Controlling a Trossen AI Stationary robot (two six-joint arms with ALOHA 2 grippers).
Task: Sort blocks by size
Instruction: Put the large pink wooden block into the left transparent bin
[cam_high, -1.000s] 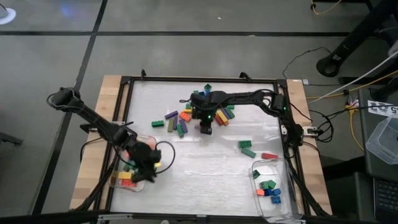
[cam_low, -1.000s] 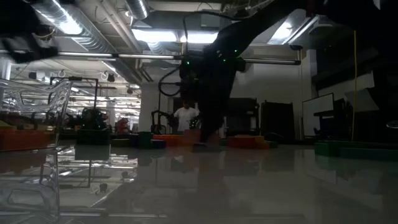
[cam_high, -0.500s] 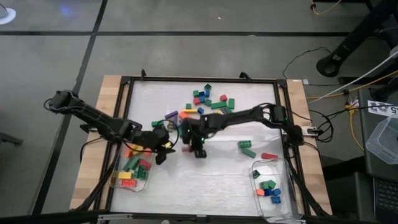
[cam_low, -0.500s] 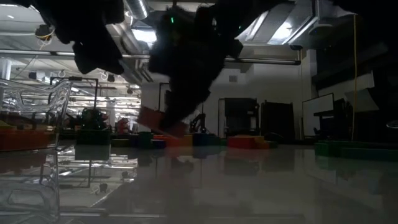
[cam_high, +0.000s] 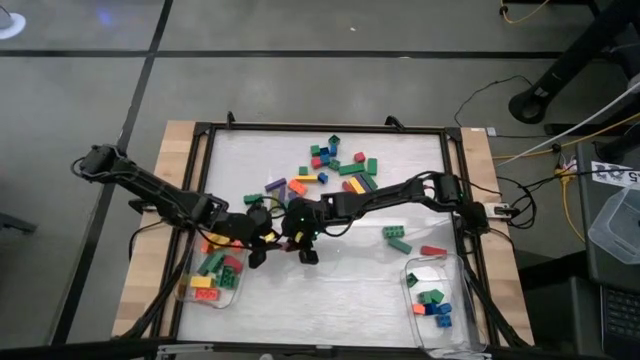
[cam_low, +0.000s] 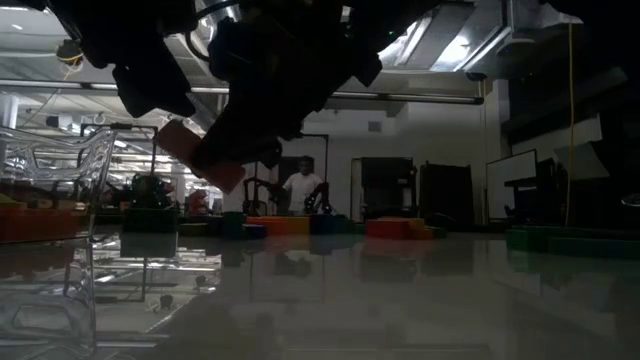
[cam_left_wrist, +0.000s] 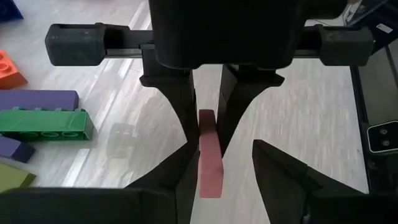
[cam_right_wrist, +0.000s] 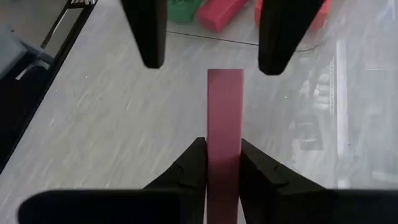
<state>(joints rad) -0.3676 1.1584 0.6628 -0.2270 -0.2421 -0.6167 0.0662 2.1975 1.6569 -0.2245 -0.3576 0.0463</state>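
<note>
A long pink block (cam_right_wrist: 224, 106) hangs above the table between my two grippers, left of the table's middle. My right gripper (cam_high: 300, 243) is shut on one end of it. My left gripper (cam_high: 260, 243) faces it from the table's left and is open. Its two fingers (cam_right_wrist: 146, 31) stand on either side of the block's free end (cam_left_wrist: 210, 177) with a gap on each side. The low view shows the block (cam_low: 200, 155) tilted, well above the tabletop. Several loose blocks (cam_high: 335, 165) lie in a pile toward the far edge. My right gripper pinches the pink block by one end (cam_right_wrist: 224, 155) between its two fingers, which press on its two long sides. The fingers come from the table's right, slanting down, and lie along the block. The block juts out past the fingertips, lifted clear of the table.
A clear tub (cam_high: 185, 290) with several blocks stands at the near left, close under my left arm. A second tub (cam_high: 455, 275) with blocks stands at the near right. A green block (cam_high: 397, 238) and a red one (cam_high: 432, 250) lie right of the middle.
My right gripper has gone from the pile toward the table's near left and risen a little, carrying the pink block. My left gripper has left its place over the near-left tub, moved toward the middle and turned to face the block.
</note>
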